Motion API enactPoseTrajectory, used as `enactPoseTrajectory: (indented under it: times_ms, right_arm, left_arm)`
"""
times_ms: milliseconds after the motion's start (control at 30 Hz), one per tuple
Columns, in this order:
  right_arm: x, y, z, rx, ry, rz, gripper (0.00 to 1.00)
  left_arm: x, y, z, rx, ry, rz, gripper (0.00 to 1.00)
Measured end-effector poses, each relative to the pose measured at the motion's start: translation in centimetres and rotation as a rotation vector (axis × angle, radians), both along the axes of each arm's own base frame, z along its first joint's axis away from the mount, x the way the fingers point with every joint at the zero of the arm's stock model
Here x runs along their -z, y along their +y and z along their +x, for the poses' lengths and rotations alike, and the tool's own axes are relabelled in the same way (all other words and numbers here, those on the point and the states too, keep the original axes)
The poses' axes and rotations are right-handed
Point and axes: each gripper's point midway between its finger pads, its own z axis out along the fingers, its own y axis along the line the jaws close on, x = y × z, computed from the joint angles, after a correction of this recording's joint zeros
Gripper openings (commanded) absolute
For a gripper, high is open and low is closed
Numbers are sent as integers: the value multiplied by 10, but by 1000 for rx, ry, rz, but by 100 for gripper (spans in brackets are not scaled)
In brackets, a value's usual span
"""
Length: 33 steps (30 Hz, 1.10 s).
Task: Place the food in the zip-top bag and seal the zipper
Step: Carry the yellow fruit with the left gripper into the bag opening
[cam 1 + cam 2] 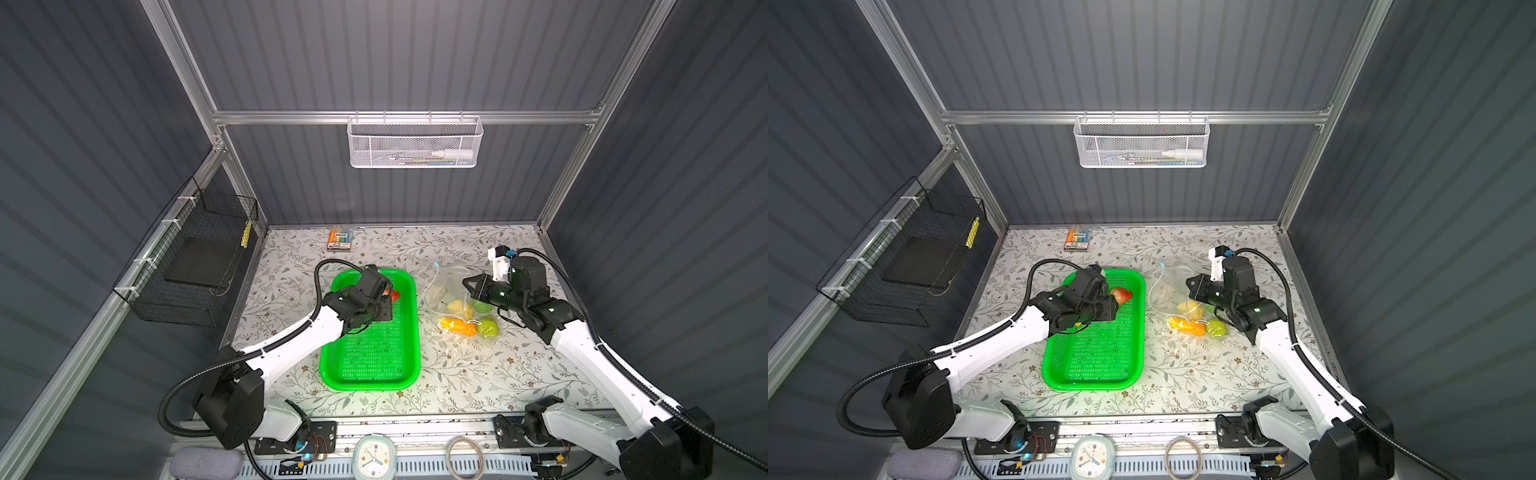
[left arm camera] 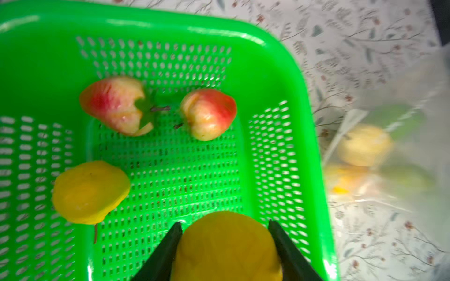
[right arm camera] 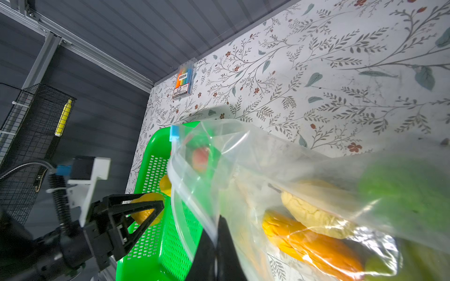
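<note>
Yellow toy fruit [image 2: 226,245] sits pinched between the half-closed fingers of the left gripper [image 2: 225,224], over the green tray [image 2: 280,68]; two red fruits [image 2: 209,114] lie beyond its tips. Pressed together, the right gripper [image 3: 216,233] pinches the mouth edge of the zip-top bag [image 3: 267,155], which lies on the desk [image 3: 341,73].

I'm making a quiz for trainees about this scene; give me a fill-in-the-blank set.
The left claw grips a ___ fruit. Two ___ pieces lie loose in the green tray. The right claw pinches the zip-top bag, which holds two ___ items.
Missing: yellow; red; green.
</note>
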Motion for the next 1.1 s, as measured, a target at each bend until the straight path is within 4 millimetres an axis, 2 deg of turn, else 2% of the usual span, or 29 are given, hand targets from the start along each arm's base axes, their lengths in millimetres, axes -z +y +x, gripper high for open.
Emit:
enactPoseTrajectory:
  times_ms: [167,333,433,567,700,833,1100]
  right_arm:
    - [-24,2,-2,-13,-37,20,0]
    - [-52,3,-7,-34,-71,30,0]
    - [-56,3,-11,-48,-61,16,0]
    - [-52,1,-17,-63,-32,-16,0]
    - [-50,0,-21,-75,-17,-41,0]
    - [-49,0,-21,-80,-20,-47,0]
    - [-51,1,-22,-87,-23,-42,0]
  left_arm:
    - [-48,-39,-3,99,-92,-128,55]
    - [-93,-80,-15,225,-176,-240,54]
    - [-119,-101,-19,291,-220,-313,55]
    - [-139,-121,-18,350,-253,-375,55]
    - [-143,-136,-16,395,-259,-404,55]
    - [-135,-150,-14,428,-241,-420,55]
    - [-90,-174,0,450,-172,-361,57]
